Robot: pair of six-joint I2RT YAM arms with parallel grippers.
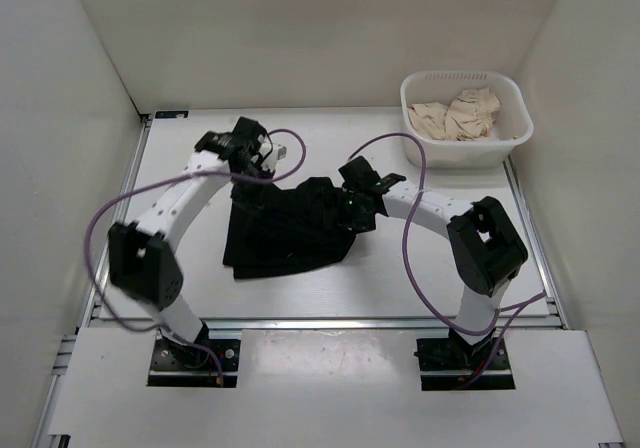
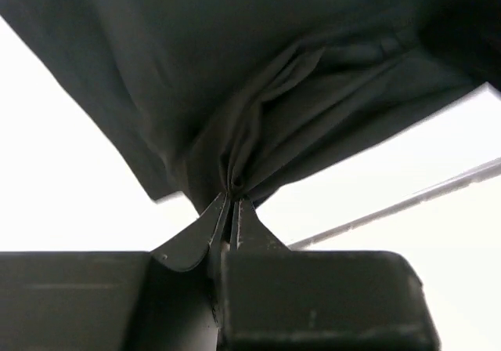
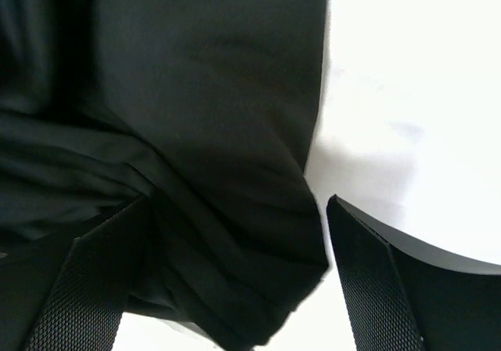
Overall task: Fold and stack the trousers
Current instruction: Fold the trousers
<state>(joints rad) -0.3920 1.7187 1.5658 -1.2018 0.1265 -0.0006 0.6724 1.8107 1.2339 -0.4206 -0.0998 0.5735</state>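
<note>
The black trousers point(image 1: 285, 230) lie bunched and partly folded in the middle of the table. My left gripper point(image 1: 243, 171) is at their far left corner, shut on a pinch of the black fabric point(image 2: 258, 124), which fans out from the closed tips point(image 2: 235, 193). My right gripper point(image 1: 352, 206) is at the trousers' far right edge, open, with its two fingers on either side of a folded edge of the cloth point(image 3: 227, 210). One finger point(image 3: 376, 273) is over bare table, the other point(image 3: 86, 288) is over the cloth.
A white basket point(image 1: 520, 128) holding crumpled beige cloth point(image 1: 458, 115) stands at the far right corner of the table. White walls enclose the table on three sides. Purple cables loop off both arms.
</note>
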